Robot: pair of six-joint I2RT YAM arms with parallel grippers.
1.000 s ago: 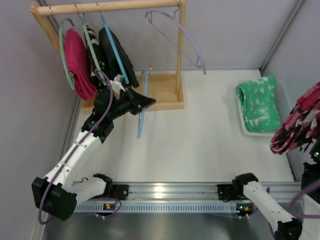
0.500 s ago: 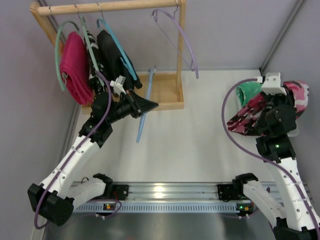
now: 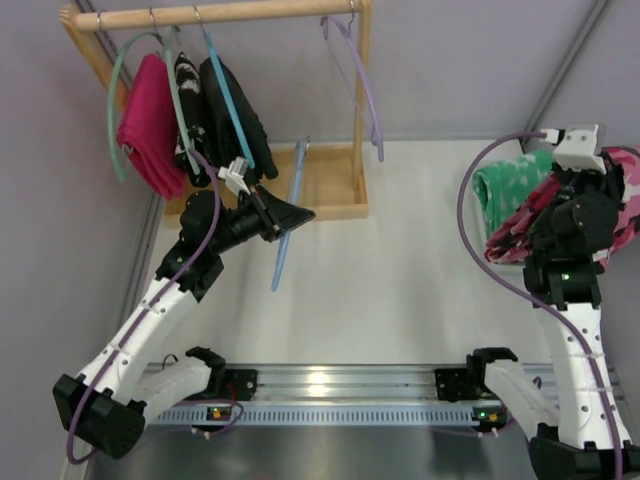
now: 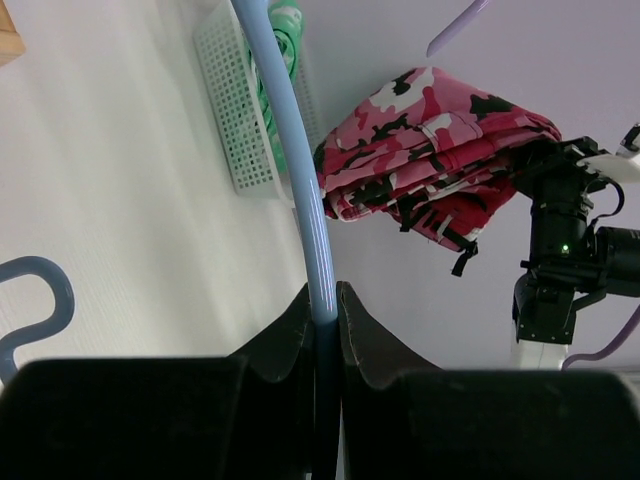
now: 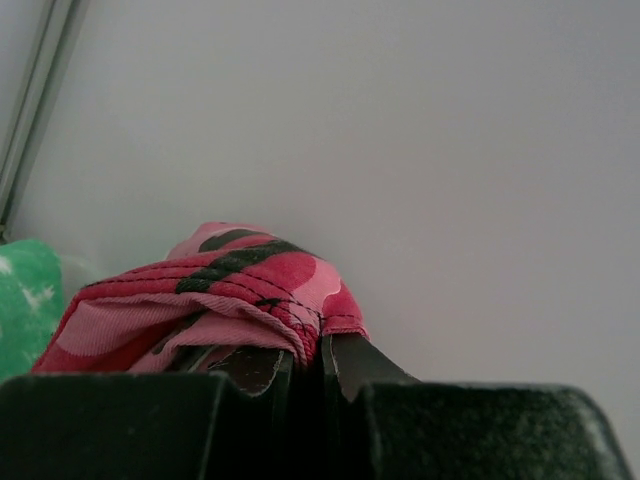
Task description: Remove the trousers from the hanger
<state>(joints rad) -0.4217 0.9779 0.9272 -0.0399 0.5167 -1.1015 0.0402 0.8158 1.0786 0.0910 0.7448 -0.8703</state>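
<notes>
The trousers (image 3: 518,226) are already off the hanger (image 3: 286,228), bunched at the right of the frame over the basket (image 4: 232,110) in the clamped right gripper (image 5: 322,340), while the left gripper (image 4: 322,300) pinches the bare hanger left of centre, so probably only setting both down remains.

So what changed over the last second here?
The right fingers, pinching the pink-red camouflage fabric trousers, swung in from the right edge toward the white mesh basket. The thin lilac hanger swung on the wooden rail. Unchanged: the left fingers clamp the light-blue curved hanger near the rack's base. Nothing was taken hold of or let go.
</notes>
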